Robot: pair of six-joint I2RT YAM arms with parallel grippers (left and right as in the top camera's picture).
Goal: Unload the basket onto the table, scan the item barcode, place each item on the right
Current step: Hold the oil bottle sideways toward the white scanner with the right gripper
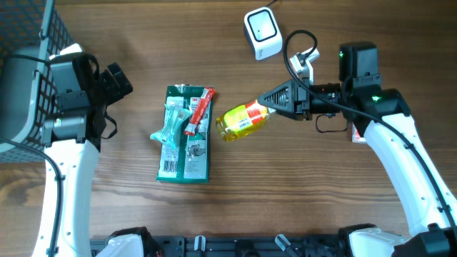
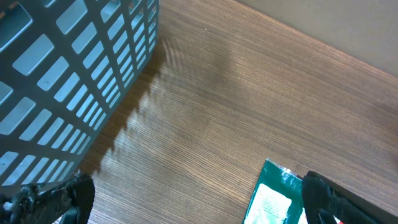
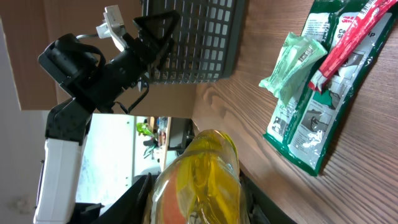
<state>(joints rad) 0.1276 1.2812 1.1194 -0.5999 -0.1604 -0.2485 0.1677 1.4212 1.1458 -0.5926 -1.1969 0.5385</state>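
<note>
Yellow bottle (image 1: pixel 243 121); grasped by right pincer (image 1: pixel 268 111); left pincer (image 1: pixel 121 80) released wide; scanner (image 1: pixel 261 32) nearby

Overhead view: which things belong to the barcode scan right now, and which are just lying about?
In the job:
- yellow bottle, gripped by the right gripper
- white scanner

Lying about for now:
- green pack
- red packet and pale green pouch on top of it
- basket
- left gripper, open and empty

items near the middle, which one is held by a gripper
The yellow bottle: the right gripper grips it; the pile of packets beside it lies untouched.
</note>
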